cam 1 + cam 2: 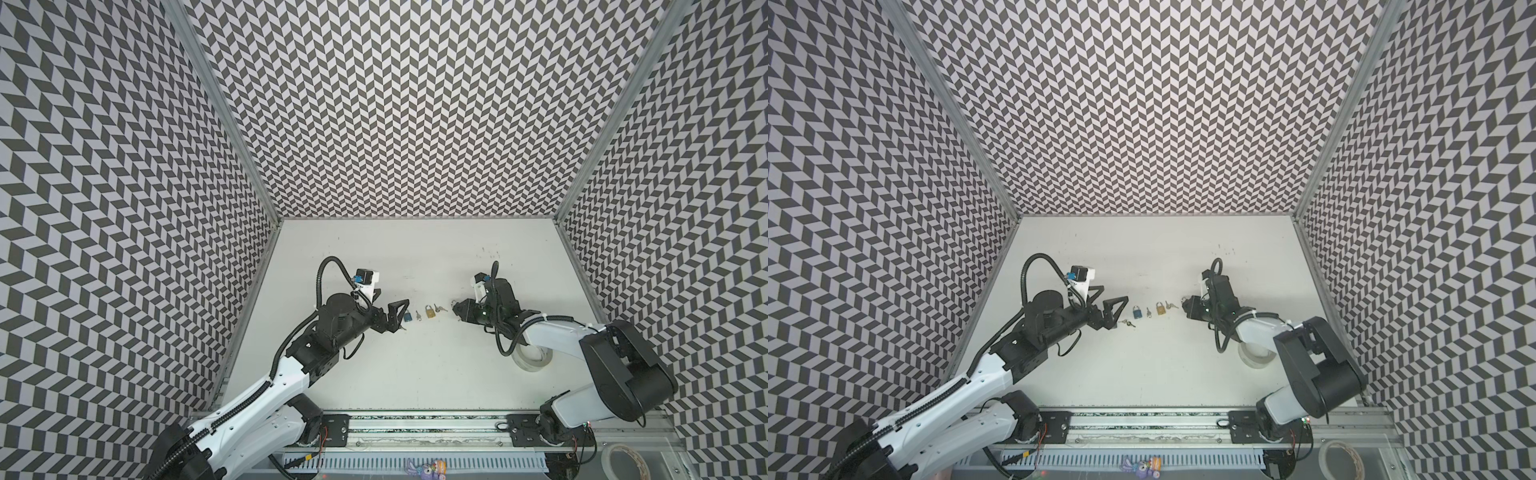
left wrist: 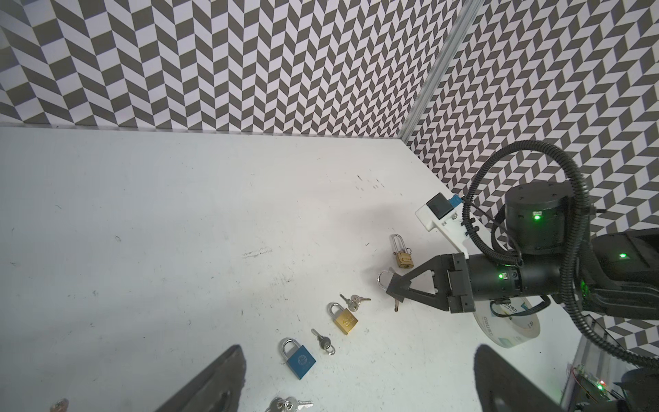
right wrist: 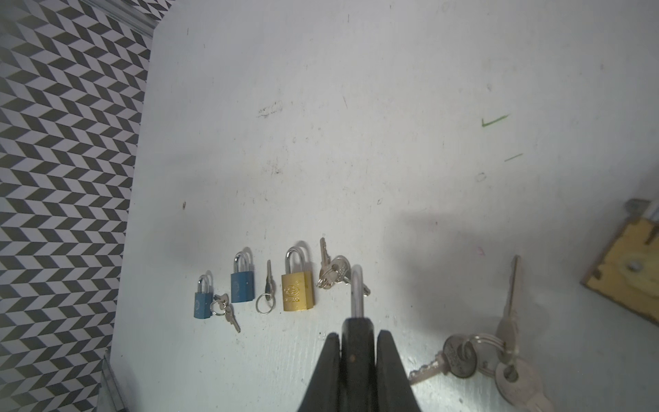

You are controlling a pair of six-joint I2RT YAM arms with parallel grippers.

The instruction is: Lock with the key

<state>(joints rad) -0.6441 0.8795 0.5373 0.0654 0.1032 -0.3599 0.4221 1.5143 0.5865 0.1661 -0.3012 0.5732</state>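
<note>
— Fingers first, please: how do the left fingers (image 2: 214,385) stand, and what lies closest to them?
— They are spread fully apart and hold nothing. Nearest to them lies a key bunch (image 2: 287,405), then a blue padlock (image 2: 299,360), a single key (image 2: 322,341) and a gold padlock (image 2: 345,321), all flat on the surface (image 2: 142,249)
— And the lock for the task?
— Farther along that same row. The right fingers (image 3: 326,374) are closed on the body of a dark padlock (image 3: 357,296); its silver shackle (image 2: 382,280) sticks out in front of them. Something like a key (image 2: 396,305) hangs under these fingers; whether it sits in the keyhole, I cannot tell
— How will it handle?
— I judge it as small rigid metal, heavy for its size, with smooth sides that may slip or twist in a grip. Holding the flat faces of the body seems sensible, so shackle and keyhole are free. A key is thin and light; I would pinch it on the wide head
— Any writing to read?
— The gold padlock carries a stamped emblem with letters, too small to read. Farther still, under the right arm, a tape roll (image 2: 513,328) shows blue printed letters, not readable either
</note>
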